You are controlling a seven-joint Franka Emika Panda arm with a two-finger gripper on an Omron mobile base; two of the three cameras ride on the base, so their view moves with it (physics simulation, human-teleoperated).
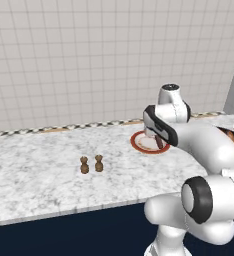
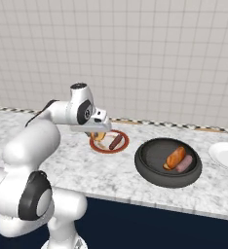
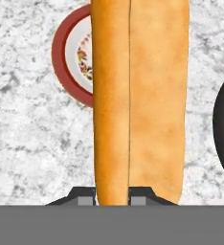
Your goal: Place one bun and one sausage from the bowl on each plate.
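Marble counter (image 2: 111, 175) under white tiles: the two-finger gripper (image 2: 97, 133) pinches an oblong orange-tan bun (image 3: 140, 100) over the red-rimmed cream plate (image 2: 121, 146), beside a brown sausage (image 2: 116, 141). Bread looks light and squashy, best held mid-length, gently.

I see open marble counter (image 1: 39, 165) left of the red-rimmed plate (image 2: 123, 144), broken only by two small brown shakers (image 1: 91, 164), while the dark bowl (image 2: 150, 170) crowds its right and a sausage (image 2: 116, 141) lies on it.
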